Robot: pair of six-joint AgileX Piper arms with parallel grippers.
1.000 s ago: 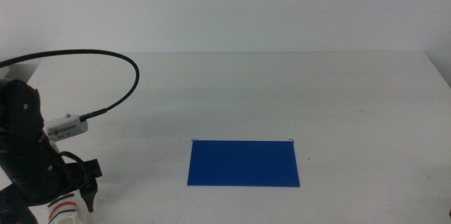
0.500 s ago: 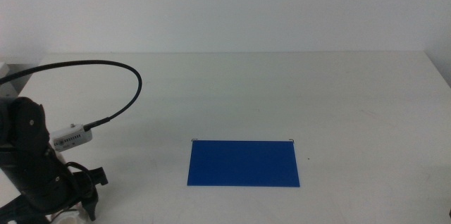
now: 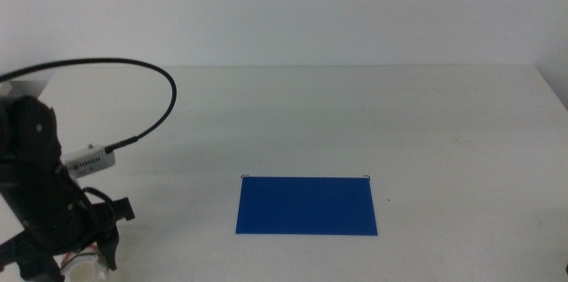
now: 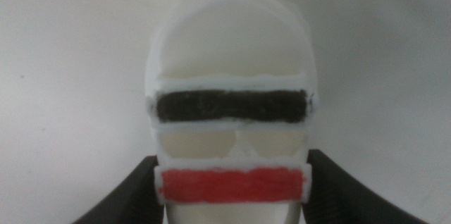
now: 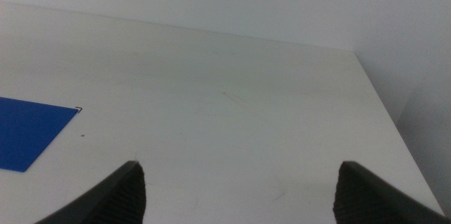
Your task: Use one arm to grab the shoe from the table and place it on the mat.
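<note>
Left arm (image 3: 40,184): located at the near left corner of the bench, folded over its own base; glossy black rounded links are seen, with a black cable loop (image 3: 133,78) arched above and a small white labelled connector (image 3: 93,161) at the cable end.
Left claw (image 4: 232,196): directed down toward the bench surface; in the left wrist view its two dark jaws are seen flanking the rear part of the shoe, one against each side of the sole. The shoe is pinched between them.
Shoe (image 4: 231,122): held at the near left corner of the bench, well apart from the mat. Whether the sole is touching the bench cannot be told. In the middle view only a small white portion with a thin red line is visible beneath the arm.
Shoe construction: thick white sole with a rounded toe; one black strap with a coarse texture across the middle; one red strap nearer the claw.
Mat (image 3: 307,205): flat, thin, deep blue rectangle, wider than tall, laid near the front centre of the bench.
Bench (image 3: 373,113): plain white, matte, rectangular.
Right claw (image 5: 236,196): positioned above the right side of the bench; jaws spread wide, nothing between them; a corner of the mat is seen from its wrist camera.
</note>
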